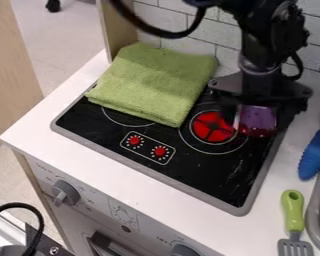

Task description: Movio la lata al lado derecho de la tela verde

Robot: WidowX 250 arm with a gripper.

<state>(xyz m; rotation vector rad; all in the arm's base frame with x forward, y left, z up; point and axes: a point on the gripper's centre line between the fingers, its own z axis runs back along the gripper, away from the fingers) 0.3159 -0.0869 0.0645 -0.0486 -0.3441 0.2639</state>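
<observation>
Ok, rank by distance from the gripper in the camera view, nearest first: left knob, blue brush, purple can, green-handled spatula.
1. Purple can: right at the gripper.
2. Blue brush: right side.
3. Green-handled spatula: lower right.
4. Left knob: lower left, front panel.

Toy kitchen set up in what looks like a robotics lab: stovetop with flat red burner graphics, white counter, grey tile-pattern backsplash, sink rim at the right edge, green-handled spatula, control knob on the front panel. Lab side of it: black robot arm over the counter, black cable by metal hardware at lower left, pale speckled floor behind. Can't tell more about the room.
</observation>
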